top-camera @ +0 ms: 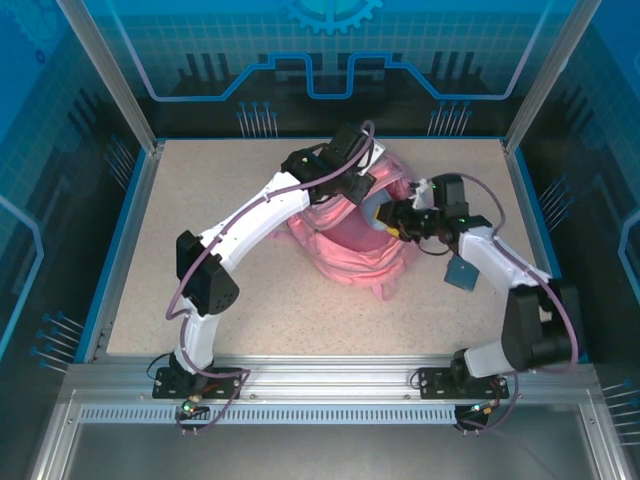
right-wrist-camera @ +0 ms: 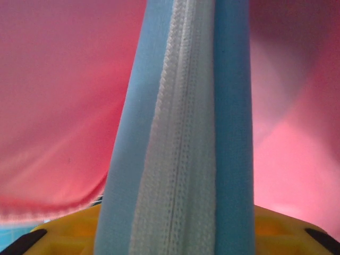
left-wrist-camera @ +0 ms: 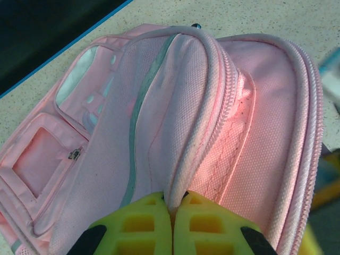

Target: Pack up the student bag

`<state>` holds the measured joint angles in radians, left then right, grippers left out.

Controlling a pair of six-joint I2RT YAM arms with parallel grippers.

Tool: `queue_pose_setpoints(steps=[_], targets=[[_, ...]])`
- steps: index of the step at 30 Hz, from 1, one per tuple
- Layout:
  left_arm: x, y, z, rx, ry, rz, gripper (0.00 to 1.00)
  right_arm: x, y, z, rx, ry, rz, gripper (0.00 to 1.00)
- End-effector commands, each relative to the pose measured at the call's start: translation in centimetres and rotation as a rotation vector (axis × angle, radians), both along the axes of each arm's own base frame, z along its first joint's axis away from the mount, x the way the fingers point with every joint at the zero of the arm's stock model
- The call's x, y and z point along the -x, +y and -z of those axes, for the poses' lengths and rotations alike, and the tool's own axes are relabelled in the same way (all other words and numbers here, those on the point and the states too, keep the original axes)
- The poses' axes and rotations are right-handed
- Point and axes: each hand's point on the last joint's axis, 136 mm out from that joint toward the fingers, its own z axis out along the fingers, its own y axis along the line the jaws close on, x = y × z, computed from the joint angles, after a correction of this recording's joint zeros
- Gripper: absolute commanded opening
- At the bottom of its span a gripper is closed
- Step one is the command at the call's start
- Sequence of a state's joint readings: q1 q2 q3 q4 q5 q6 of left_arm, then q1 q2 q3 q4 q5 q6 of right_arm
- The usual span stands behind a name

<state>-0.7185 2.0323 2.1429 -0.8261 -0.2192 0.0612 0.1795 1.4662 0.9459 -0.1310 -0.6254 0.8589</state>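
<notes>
Holding the pink bag [left-wrist-camera: 175, 106] open to receive the pencil case [right-wrist-camera: 180, 133].
Left gripper [left-wrist-camera: 171, 212]: the jaws are closed on the bag's piped zip edge, pinched between them, apparently lifting the flap so the mouth gapes. The front pockets lie beyond, on the table [left-wrist-camera: 276, 16]. Right gripper [right-wrist-camera: 175, 236]: the jaws are opening around the blue case, which stands up between them. Pink fabric surrounds it beyond, so it is probably partway inside.

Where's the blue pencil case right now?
Right wrist view: the blue pencil case sits in the right gripper, inside the mouth of the student bag, whose rim the left gripper pinches.
</notes>
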Motion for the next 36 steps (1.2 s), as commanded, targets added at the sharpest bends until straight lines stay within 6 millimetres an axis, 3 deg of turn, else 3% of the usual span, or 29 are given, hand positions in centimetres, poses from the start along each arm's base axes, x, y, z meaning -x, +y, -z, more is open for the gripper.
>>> queue_pose_setpoints(steps=[1, 4, 7, 10, 15, 20, 25, 29, 32, 36], targets=[[-0.9, -1.1, -6.5, 0.191, -0.104, -0.058, 0.0, -3.5, 2.3, -0.8, -0.025, -0.055, 0.016, 0.49], [-1.3, -0.9, -6.1, 0.203, -0.086, -0.098, 0.0, -5.0, 2.7, 0.5, -0.001, -0.036, 0.042, 0.65], [-1.8, -0.6, -5.6, 0.2, -0.063, -0.127, 0.0, -4.7, 1.7, 0.4, 0.038, -0.043, 0.077, 0.74], [-2.1, -0.1, -5.1, 0.179, -0.05, -0.145, 0.0, -2.8, 0.2, -0.3, 0.1, -0.055, 0.095, 0.75], [-2.4, 0.0, -4.0, 0.164, -0.028, -0.164, 0.0, 1.9, -2.1, -0.4, 0.18, -0.031, 0.102, 0.74], [-2.5, 0.0, -3.5, 0.17, -0.013, -0.175, 0.0, 6.2, -5.0, 1.4, 0.288, 0.026, 0.157, 0.73], [-2.9, 2.4, -3.5, 0.118, -0.043, -0.289, 0.0, 8.7, -8.5, 4.4, 0.43, 0.109, 0.281, 0.75], [-2.2, 4.2, -3.6, 0.09, -0.06, -0.342, 0.0, 8.0, -6.5, 5.2, 0.333, 0.085, 0.204, 0.71], [-1.0, 5.4, -3.6, 0.091, -0.057, -0.364, 0.0, 6.5, -4.5, 5.5, 0.273, 0.077, 0.116, 0.58], [0.9, 6.8, -2.9, 0.118, -0.026, -0.385, 0.0, 3.8, -3.9, 6.1, 0.284, 0.039, 0.084, 0.42]])
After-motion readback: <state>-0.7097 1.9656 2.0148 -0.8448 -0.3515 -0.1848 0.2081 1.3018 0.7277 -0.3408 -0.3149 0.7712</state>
